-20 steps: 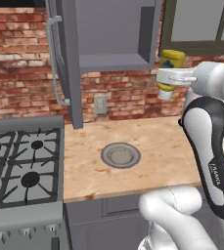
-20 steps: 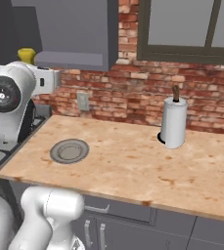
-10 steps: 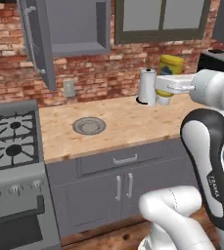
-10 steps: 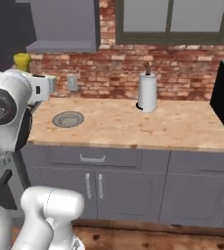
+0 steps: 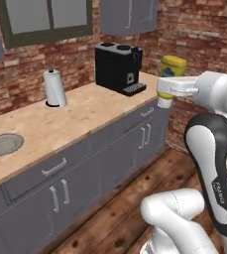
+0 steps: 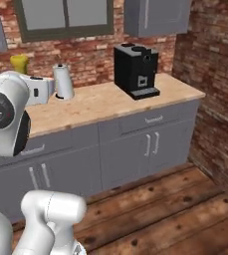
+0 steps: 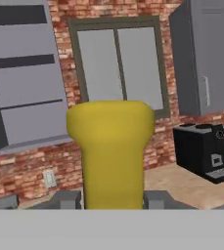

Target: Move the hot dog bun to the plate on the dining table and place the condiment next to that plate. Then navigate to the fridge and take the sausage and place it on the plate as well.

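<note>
My gripper [image 5: 167, 90] is shut on the condiment [image 5: 173, 66], a small yellow squeeze bottle. I hold it in the air at chest height, off the counter's right end, with its pale cap [image 5: 163, 102] pointing down. In the right base view the condiment [image 6: 19, 63] pokes up behind my white hand at the left. The hand view has the yellow condiment [image 7: 111, 151] upright between the two fingers [image 7: 67, 199]. The hot dog bun, plate, dining table, fridge and sausage are out of view.
A wood-topped counter [image 5: 75, 119] over grey cabinets carries a black coffee machine [image 5: 119, 68], a paper towel roll [image 5: 54, 88] and a small ringed grey dish [image 5: 3, 144]. A brick wall [image 6: 215, 84] closes the right side. Open wooden floor [image 6: 175, 209] lies in front.
The whole picture has swept sideways as the base turned. The stove has left the views and the coffee machine and the brick corner have come in. The condiment stays in my gripper.
</note>
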Robot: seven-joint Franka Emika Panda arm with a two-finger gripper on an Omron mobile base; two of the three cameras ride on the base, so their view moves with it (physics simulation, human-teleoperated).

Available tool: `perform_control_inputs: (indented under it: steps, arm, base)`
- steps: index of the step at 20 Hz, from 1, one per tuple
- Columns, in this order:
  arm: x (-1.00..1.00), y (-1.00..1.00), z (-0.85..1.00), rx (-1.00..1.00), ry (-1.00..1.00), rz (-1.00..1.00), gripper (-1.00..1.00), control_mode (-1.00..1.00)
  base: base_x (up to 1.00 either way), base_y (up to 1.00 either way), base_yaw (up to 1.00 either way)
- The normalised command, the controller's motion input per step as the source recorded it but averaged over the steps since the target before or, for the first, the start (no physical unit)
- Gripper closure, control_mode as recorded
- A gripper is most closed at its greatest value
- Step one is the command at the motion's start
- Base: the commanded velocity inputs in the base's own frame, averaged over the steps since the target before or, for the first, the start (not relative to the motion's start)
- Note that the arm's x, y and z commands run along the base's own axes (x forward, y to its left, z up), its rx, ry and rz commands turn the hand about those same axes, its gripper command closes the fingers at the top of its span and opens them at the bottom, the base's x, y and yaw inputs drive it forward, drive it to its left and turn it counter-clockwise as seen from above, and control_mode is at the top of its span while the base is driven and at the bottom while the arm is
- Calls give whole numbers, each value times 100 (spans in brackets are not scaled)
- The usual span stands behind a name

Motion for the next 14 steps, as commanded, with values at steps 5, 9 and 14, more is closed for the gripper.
perform_control_inputs:
  steps: [5,9,14]
  arm:
    - [0,0,0,0,0,0,100,100]
    - [0,0,0,0,0,0,100,100]
    - [0,0,0,0,0,0,100,100]
  base:
    - [-34,0,-88]
    - [-25,0,-94]
    - [-17,0,-96]
